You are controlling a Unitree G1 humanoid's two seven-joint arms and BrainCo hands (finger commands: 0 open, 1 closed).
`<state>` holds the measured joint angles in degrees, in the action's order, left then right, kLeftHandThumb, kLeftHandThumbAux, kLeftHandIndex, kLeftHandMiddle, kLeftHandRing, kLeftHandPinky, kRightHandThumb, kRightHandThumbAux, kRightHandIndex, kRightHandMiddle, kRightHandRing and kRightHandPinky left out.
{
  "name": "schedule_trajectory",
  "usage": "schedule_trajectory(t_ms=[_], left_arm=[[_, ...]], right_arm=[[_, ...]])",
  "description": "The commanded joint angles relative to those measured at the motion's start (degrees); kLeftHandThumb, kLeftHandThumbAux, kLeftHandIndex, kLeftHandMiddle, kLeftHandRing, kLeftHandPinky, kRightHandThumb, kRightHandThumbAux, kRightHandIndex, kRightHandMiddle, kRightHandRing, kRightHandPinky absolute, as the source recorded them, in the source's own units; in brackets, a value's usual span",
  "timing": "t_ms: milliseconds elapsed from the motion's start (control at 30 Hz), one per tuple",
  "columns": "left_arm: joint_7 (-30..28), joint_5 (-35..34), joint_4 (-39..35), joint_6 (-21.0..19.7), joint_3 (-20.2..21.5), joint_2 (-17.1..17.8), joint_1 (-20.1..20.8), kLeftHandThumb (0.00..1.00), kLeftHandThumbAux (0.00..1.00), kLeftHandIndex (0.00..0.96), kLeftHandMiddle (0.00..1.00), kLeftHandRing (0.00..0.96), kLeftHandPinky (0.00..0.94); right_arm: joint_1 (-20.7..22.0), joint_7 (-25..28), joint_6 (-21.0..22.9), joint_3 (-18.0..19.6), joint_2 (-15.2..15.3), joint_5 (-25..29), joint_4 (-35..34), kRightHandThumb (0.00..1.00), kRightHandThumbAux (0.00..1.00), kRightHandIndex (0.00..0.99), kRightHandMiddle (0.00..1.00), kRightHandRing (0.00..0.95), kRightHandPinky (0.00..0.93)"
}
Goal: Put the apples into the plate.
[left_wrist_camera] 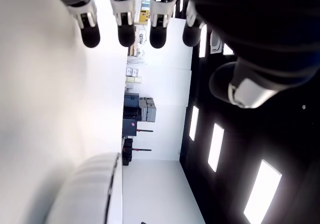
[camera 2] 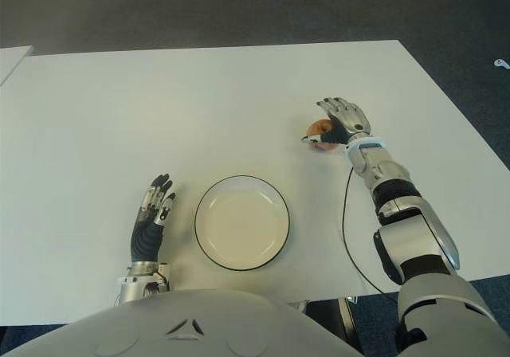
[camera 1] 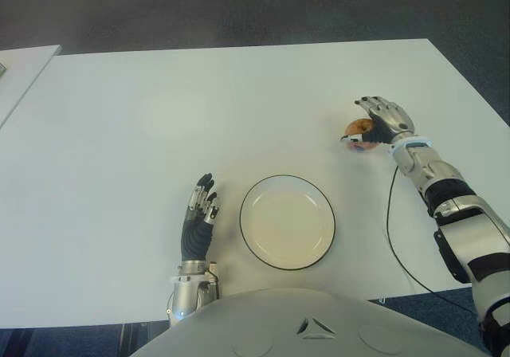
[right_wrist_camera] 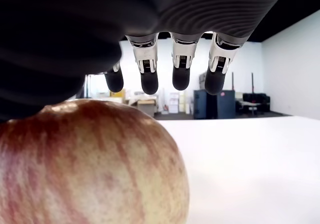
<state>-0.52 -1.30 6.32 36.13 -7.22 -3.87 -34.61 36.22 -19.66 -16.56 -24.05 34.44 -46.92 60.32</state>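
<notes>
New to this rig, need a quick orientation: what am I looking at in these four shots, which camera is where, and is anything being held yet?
It is a humanoid robot with two arms, each ending in a fingered robot hand. The two wide shots come from a stereo camera on its head, looking down at a white table. The other two come from cameras on the wrists, close to each hand.

On the table sits an empty white plate with a dark rim, near the robot's body. The left robot hand shows just left of the plate, fingers straight, holding nothing. The right robot hand is reached out over a reddish apple; its fingers hang above the fruit uncurled, so no grasp yet.
</notes>
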Motion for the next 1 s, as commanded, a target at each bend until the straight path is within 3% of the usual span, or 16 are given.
schedule_trajectory(t_ms=[33,467,1000], left_arm=[[-0.54,-0.53,3.10,-1.55,0.64,0.32,-0.32,0.025,0.422,0.000,0.000,0.000,0.000],[-1.89,-1.98,3.06,-1.54,0.65,0.43,-0.54,0.028,0.427,0.000,0.000,0.000,0.000],[-1.62,-0.50,0.85,-2.57,0.64,0.83,-1.81,0.024,0.438,0.000,0.000,0.000,0.000]], right_arm=[[-1.04,0.37,0.39,-0.69,-1.70,1.32,2.62,0.263,0.397,0.000,0.000,0.000,0.000],[-2.63,-3.68,1.69,-2.22,-5.72,2.68,9.61,0.231,0.389,0.000,0.000,0.000,0.001],[-4.47,-3.95,3.14,-1.96,-6.60,6.58,13.38,0.230,0.416,0.000,0.000,0.000,0.016]])
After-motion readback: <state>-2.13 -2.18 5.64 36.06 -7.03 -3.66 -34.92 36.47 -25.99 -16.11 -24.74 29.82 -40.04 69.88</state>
